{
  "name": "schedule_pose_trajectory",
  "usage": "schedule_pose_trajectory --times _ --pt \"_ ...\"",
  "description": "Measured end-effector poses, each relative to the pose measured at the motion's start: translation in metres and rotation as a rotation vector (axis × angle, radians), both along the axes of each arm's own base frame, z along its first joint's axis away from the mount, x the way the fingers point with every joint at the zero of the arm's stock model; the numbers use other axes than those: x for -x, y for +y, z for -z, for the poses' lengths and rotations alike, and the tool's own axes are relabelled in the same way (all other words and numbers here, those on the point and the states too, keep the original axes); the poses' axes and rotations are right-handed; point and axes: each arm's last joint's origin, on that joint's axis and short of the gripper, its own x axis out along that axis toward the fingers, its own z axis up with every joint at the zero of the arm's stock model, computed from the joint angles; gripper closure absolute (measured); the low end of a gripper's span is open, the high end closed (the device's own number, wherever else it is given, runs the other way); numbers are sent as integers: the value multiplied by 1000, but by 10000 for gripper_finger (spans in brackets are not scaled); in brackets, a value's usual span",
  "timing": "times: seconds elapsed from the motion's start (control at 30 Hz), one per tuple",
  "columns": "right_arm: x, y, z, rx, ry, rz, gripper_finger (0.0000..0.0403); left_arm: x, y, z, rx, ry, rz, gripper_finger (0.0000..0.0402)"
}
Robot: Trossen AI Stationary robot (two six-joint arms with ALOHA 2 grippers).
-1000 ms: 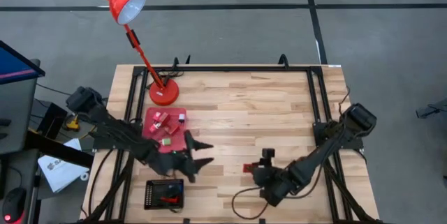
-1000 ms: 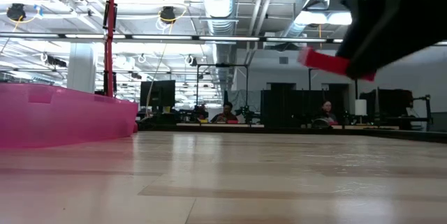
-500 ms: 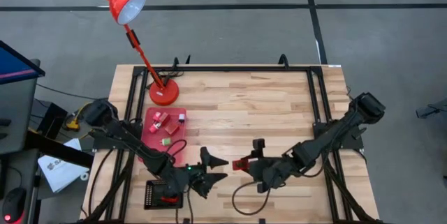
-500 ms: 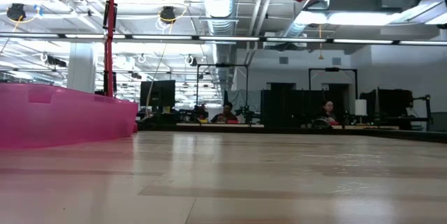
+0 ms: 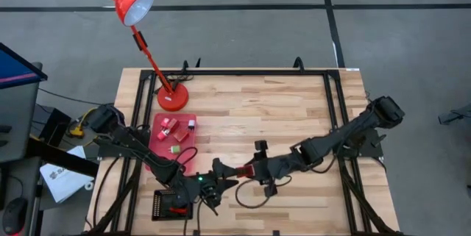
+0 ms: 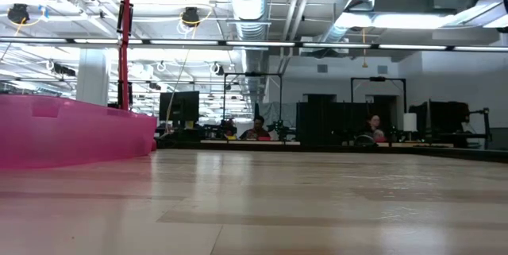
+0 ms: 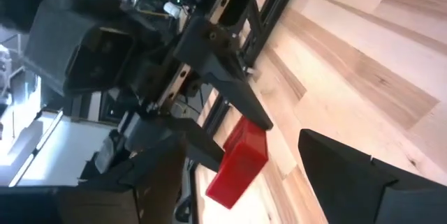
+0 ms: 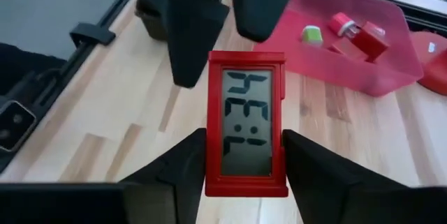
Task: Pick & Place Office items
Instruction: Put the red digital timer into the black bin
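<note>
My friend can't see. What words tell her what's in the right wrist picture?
A small red clock with a grey screen sits between the right gripper's two dark fingers, held out to the left gripper's open fingers. Behind, a pink tray on the wooden table holds tiny pieces.

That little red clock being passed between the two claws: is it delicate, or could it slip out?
The clock looks like a stiff plastic box, so it probably won't bend. The right gripper pinches its smooth flat sides, so it could slip if squeezed lightly. Its screen looks like the fragile part. The left gripper is open around its far end, and a drop onto the table might crack it.
</note>
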Motion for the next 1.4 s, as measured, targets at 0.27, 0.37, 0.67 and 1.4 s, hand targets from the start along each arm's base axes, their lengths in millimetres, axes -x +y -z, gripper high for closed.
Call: schedule_pose_trajectory --times 0.27,0.37,0.67,1.4 --pt "-7 -7 -4 -59 -19 -63 258 -2 3 1 -26 14 -2 168" --pt "-8 -8 -5 -63 -35 -61 250 -2 4 1 -26 14 -5 193" --pt "-9 -10 -7 -83 -41 -62 245 -1 5 2 -30 7 -63 327" --pt "34 -9 -58 -5 -175 -5 200 49 -25 -4 -75 -113 -427 345"
